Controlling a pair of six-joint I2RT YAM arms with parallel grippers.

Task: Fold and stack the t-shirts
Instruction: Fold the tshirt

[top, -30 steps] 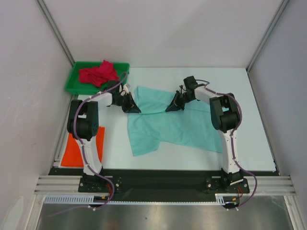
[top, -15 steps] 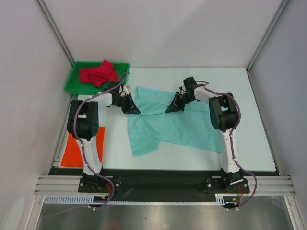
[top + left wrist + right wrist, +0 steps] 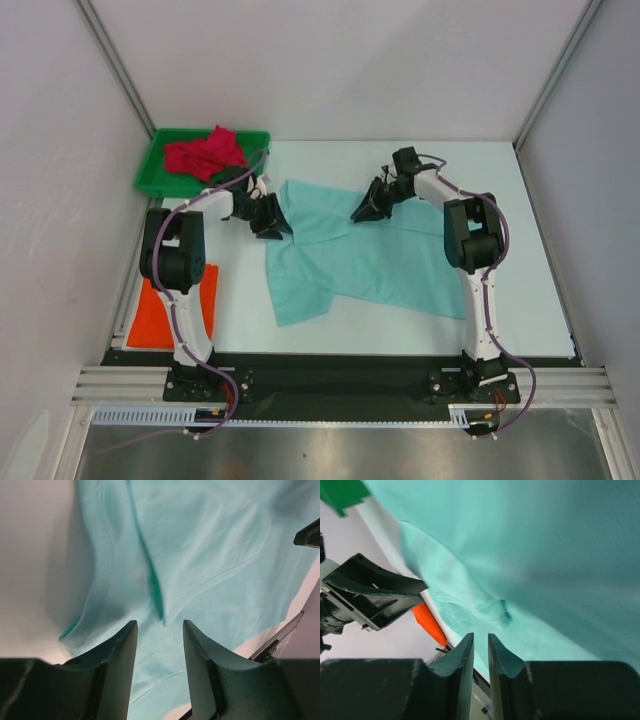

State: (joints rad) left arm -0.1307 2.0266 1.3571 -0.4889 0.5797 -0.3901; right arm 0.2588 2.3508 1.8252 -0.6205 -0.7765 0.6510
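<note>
Mint shirt (image 3: 360, 270) lies spread mid-worktop (image 3: 530, 260). Left gripper (image 3: 272, 228) sits at its far-left edge, jaws spread, cloth showing between them. Right gripper (image 3: 362, 212) is over the far edge, jaws nearly together with a slim gap; can't tell if they pinch cloth. Orange shirt (image 3: 150, 315) near left. Red shirt (image 3: 205, 152) in tray (image 3: 155, 178), far left.
</note>
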